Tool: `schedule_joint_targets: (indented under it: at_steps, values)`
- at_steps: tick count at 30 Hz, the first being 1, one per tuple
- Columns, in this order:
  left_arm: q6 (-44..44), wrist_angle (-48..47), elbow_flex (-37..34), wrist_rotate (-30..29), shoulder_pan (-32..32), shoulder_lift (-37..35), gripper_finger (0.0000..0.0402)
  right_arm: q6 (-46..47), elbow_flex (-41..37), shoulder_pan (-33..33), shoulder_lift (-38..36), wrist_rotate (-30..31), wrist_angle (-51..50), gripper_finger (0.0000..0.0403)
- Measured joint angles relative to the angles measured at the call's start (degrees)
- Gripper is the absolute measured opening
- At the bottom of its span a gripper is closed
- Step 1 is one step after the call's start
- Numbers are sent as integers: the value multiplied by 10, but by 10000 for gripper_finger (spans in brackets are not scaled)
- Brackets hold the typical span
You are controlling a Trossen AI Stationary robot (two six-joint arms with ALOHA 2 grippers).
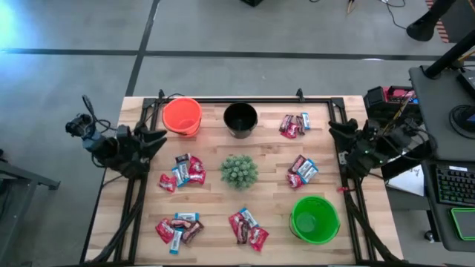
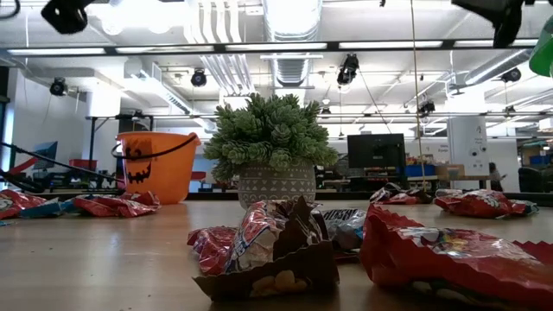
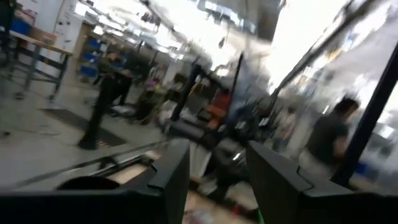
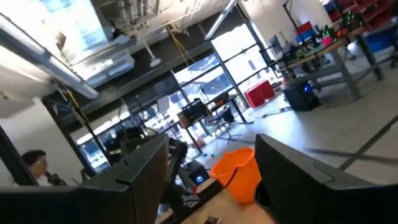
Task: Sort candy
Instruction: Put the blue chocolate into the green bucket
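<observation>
- Candy is lying in five loose heaps on the table (image 1: 274,230): two by the right edge (image 1: 294,124) (image 1: 302,171), two by the left (image 1: 182,170) (image 1: 178,228), one at the near middle (image 1: 248,228), all seen in the high view.
- Wrappers are pointing every way within each heap; no shared long axis is showing. Single pieces are overlapping, so counts are hard to make out.
- In the low view the nearest candy (image 2: 263,246) is lying crumpled and partly cut off by the lower edge; one red wrapper (image 2: 449,255) is running out of the right side.
- Plant (image 1: 239,171) is sitting at the table's middle, between the heaps.
- Orange bucket (image 1: 182,116) and black bucket (image 1: 240,119) are standing side by side at the far edge; green bucket (image 1: 315,219) is standing at the near right. Their insides are not showing any candy that I can make out.
- Left gripper (image 3: 214,177) is hanging off the table's left edge, fingers spread apart, gripping nothing; its view is blurred.
- Right gripper (image 4: 211,171) is hanging off the right edge, fingers wide apart, also bare; the orange bucket is showing between them, farther off.
- A person (image 3: 326,140) is standing in the room, blurred.
</observation>
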Motion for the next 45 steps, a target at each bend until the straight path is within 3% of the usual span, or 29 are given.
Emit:
schedule_joint_targets:
  at_steps: [6, 10, 14, 16, 20, 25, 38, 45]
  values:
    - [-17, -184, 120, -19, 0, 62, 128, -53, 69, -1, 93, 24, 0, 231]
    - [-39, -318, 197, -41, 0, 86, 128, -86, 106, -4, 148, 152, -2, 231]
    - [-116, -470, 261, -41, 0, 99, 128, -76, 129, -15, 178, 286, -1, 231]
    - [-161, -542, 283, -41, 0, 103, 128, -55, 132, -23, 182, 313, -1, 231]
    - [-229, -639, 303, -41, 0, 105, 128, -4, 130, -48, 186, 309, 0, 231]
    - [-233, -656, 303, -40, 0, 94, 128, 9, 140, -78, 213, 268, -1, 231]
    - [-206, -657, 303, -19, 0, 62, 128, -136, 293, -96, 328, 214, -4, 230]
    - [-188, -658, 303, -6, 0, 56, 128, -177, 404, -96, 381, 204, -112, 231]
